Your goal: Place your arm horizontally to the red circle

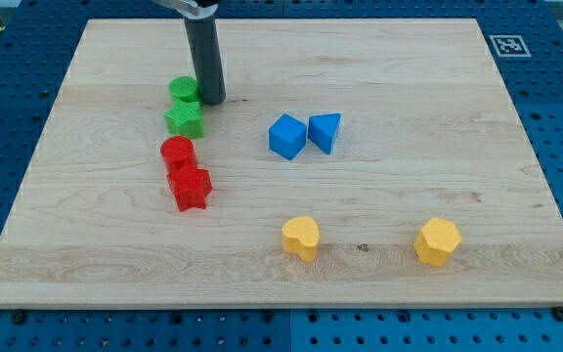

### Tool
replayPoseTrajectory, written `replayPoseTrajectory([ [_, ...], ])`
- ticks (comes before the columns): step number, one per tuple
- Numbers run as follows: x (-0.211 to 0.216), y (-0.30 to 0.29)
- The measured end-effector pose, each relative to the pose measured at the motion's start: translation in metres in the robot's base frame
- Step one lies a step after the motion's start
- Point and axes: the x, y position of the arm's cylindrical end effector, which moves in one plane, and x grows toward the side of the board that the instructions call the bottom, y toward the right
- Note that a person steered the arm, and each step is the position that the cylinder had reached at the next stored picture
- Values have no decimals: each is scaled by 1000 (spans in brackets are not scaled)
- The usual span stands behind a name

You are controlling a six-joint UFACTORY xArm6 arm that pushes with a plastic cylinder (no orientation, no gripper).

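The red circle (pixel 177 152) lies left of the board's middle, touching the red star (pixel 191 189) just below it. My tip (pixel 211 99) rests on the board above and slightly right of the red circle, right beside the green circle (pixel 184 89) and the green star (pixel 185 119). The green star sits between my tip and the red circle.
A blue cube (pixel 286 136) and a blue wedge-like block (pixel 325 131) sit together at the centre. A yellow heart-like block (pixel 301 237) and a yellow hexagon (pixel 438 242) lie near the view's bottom. The wooden board (pixel 409 78) has a fiducial tag (pixel 507 45) at its top right corner.
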Motion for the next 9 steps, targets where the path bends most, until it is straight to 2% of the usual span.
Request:
replayPoseTrajectory([
  [2, -19, 32],
  [4, -9, 31],
  [9, 99, 31],
])
